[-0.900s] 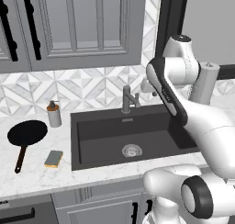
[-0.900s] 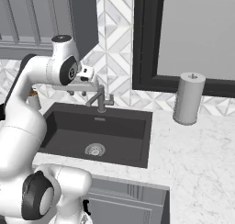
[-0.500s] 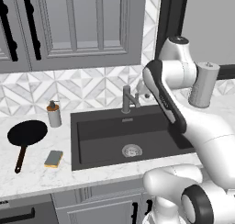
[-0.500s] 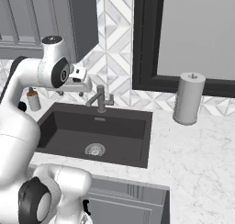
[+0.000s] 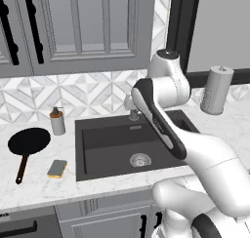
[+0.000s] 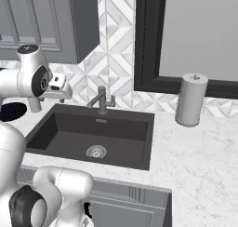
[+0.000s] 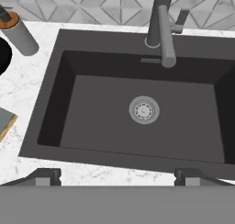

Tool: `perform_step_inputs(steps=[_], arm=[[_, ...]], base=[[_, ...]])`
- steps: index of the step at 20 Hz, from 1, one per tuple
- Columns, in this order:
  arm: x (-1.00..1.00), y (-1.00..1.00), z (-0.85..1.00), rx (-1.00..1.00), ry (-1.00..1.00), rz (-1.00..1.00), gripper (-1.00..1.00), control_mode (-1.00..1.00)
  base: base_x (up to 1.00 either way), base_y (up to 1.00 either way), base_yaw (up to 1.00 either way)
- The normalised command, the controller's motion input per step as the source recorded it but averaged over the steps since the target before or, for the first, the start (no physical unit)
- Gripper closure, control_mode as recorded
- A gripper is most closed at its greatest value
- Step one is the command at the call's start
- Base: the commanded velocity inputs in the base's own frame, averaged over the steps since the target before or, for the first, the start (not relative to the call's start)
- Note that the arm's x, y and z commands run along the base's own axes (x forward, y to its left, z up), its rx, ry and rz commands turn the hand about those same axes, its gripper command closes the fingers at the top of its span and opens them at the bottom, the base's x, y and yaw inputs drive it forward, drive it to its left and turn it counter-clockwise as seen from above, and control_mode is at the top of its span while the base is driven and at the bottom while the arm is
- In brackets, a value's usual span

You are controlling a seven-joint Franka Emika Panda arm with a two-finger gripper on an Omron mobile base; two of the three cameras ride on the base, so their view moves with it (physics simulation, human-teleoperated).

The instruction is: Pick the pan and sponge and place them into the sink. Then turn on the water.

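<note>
The black pan (image 5: 29,141) lies on the counter left of the sink, its brown handle pointing toward the front. Its rim (image 7: 2,56) also peeks in at the hand view's left edge. The sponge (image 5: 57,168) rests just in front of the pan; one corner of the sponge (image 7: 5,122) shows in the hand view. The dark sink (image 5: 107,144) holds nothing but its metal drain (image 7: 144,109). No water runs from the faucet (image 7: 162,31). My gripper (image 7: 118,176) hangs above the sink's front rim, open, with nothing between its fingertips (image 7: 46,176).
A grey soap dispenser (image 5: 57,121) stands behind the pan at the backsplash. A paper towel roll (image 6: 190,99) stands on the counter right of the sink (image 6: 93,133). Grey cabinets hang above the counter on the left.
The arm has swung left from the faucet side, carrying the hand over the basin toward the pan's side.
</note>
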Motion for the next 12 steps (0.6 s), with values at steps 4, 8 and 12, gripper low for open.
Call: perform_step_inputs(steps=[4,8,12], arm=[[0.00,0.87,-0.21,0.00,0.00,0.00,-1.00,-1.00],[0.00,0.92,-0.27,0.00,0.00,0.00,-1.00,-1.00],[0.00,0.80,-0.33,0.00,0.02,0.00,-1.00,-1.00]], base=[[0.00,0.00,0.00],[0.00,0.00,0.00],[0.00,0.00,0.00]])
